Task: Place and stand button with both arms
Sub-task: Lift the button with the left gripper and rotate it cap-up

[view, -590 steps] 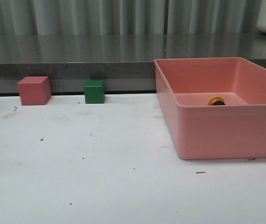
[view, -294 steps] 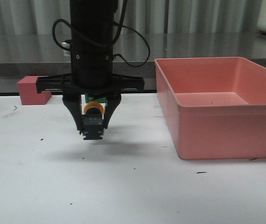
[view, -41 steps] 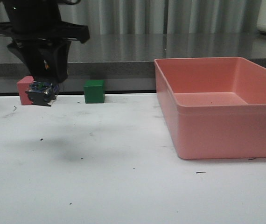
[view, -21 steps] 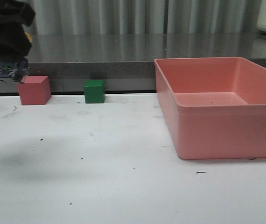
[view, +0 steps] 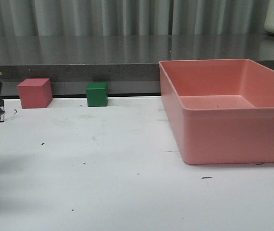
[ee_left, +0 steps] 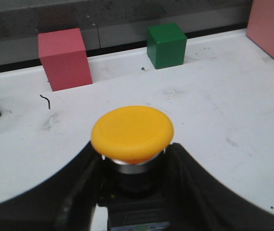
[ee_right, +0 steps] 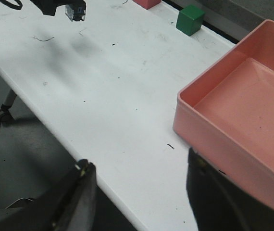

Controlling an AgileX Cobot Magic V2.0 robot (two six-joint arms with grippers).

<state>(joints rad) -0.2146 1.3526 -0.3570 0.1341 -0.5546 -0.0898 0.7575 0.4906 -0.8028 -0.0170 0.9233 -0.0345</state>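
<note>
The left black two-fingered gripper (ee_left: 132, 192) pinches the yellow-capped, silver-collared, black-bodied push-button (ee_left: 132, 134), cap up, above the white table (view: 127, 159) at its left edge. Lower straight, base flat, before releasing. The right gripper (ee_right: 139, 192) hangs spread and empty, well apart.

Button (ee_left: 132, 132) cap — smooth matt plastic, collar shiny metal.
</note>
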